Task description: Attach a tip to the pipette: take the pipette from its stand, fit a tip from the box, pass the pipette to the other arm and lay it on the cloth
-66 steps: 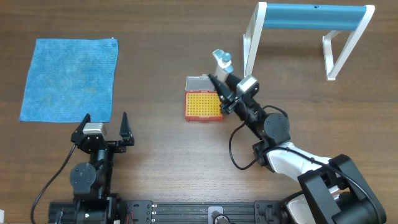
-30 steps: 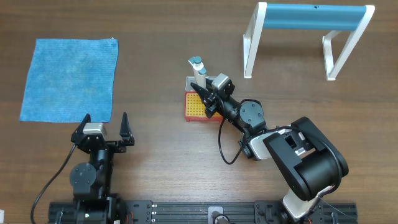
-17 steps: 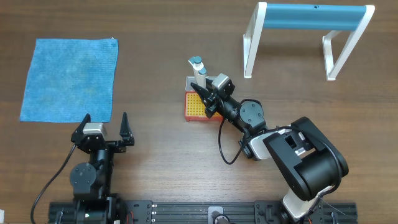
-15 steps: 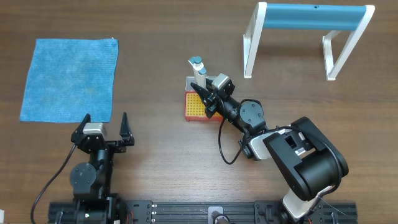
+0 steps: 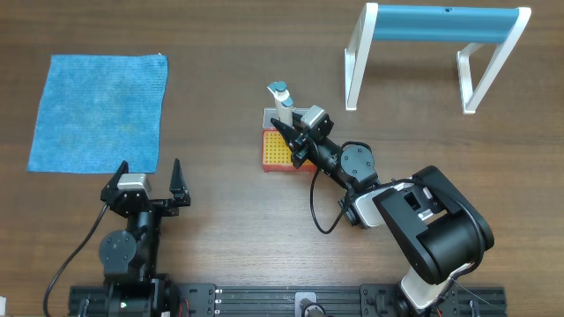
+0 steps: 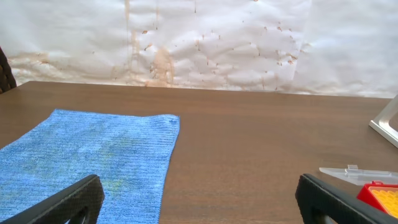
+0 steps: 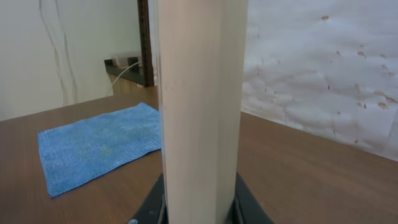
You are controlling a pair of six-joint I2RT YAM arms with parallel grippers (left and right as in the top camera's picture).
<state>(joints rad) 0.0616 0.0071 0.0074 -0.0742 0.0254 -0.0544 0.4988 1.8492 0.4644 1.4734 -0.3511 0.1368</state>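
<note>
Currently: right end effector [image 5: 292,137] clamped on pipette [image 5: 282,104], upright at tip box [image 5: 284,154], mid bench [image 5: 229,220]. Left end effector [image 5: 149,165] wide, empty, nr cloth [image 5: 97,113]. Advice: keep pipette vertical, centre over one slot, press straight down

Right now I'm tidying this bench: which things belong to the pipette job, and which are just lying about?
In the job: pipette, held in the right gripper; tip box; blue cloth; stand; left gripper, open.
Not in the job: black cable of the right arm; wooden table.
</note>
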